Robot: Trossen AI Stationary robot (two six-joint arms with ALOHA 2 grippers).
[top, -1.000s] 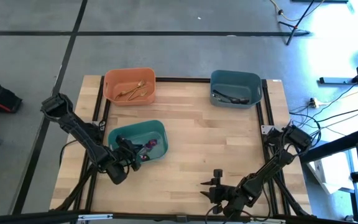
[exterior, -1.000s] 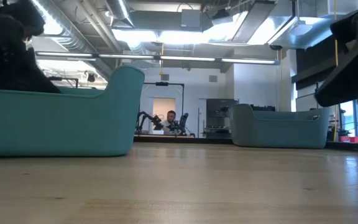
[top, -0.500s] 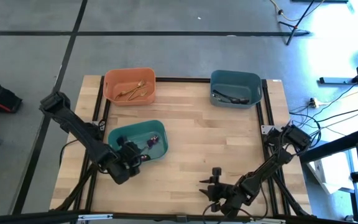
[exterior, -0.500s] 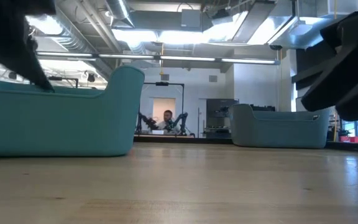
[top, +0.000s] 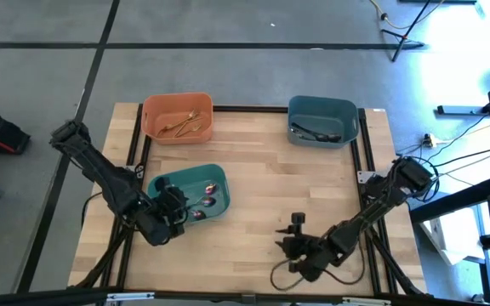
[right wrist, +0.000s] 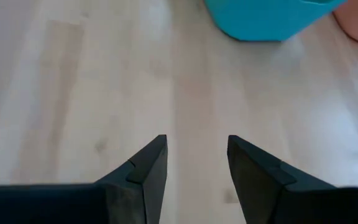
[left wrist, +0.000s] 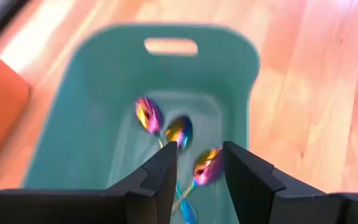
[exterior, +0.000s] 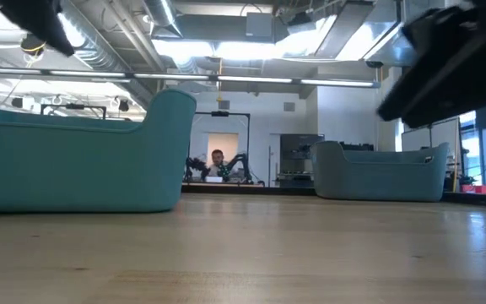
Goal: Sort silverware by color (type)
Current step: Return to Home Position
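Three iridescent purple-pink spoons (left wrist: 178, 132) lie on the floor of the teal bin (top: 162, 181). My left gripper (left wrist: 201, 152) hovers open above that bin's near end (top: 179, 214), with nothing between its fingers. Gold silverware (top: 185, 125) lies in the orange bin (top: 178, 102) at the far left. Black silverware (top: 315, 133) lies in the blue-grey bin (top: 322, 106) at the far right. My right gripper (right wrist: 196, 146) stands open over bare wood near the table's front edge (top: 296, 228).
The wooden tabletop (top: 270, 178) between the three bins is bare. In the low view the teal bin (exterior: 74, 156) and the blue-grey bin (exterior: 378, 173) stand on the table, and a person (exterior: 218, 159) sits far off in the room behind.
My left gripper has opened and let an iridescent spoon drop into the teal bin, where it now lies beside the others. The gripper has then risen and drawn back toward the table's near left. My right arm has lifted a little.
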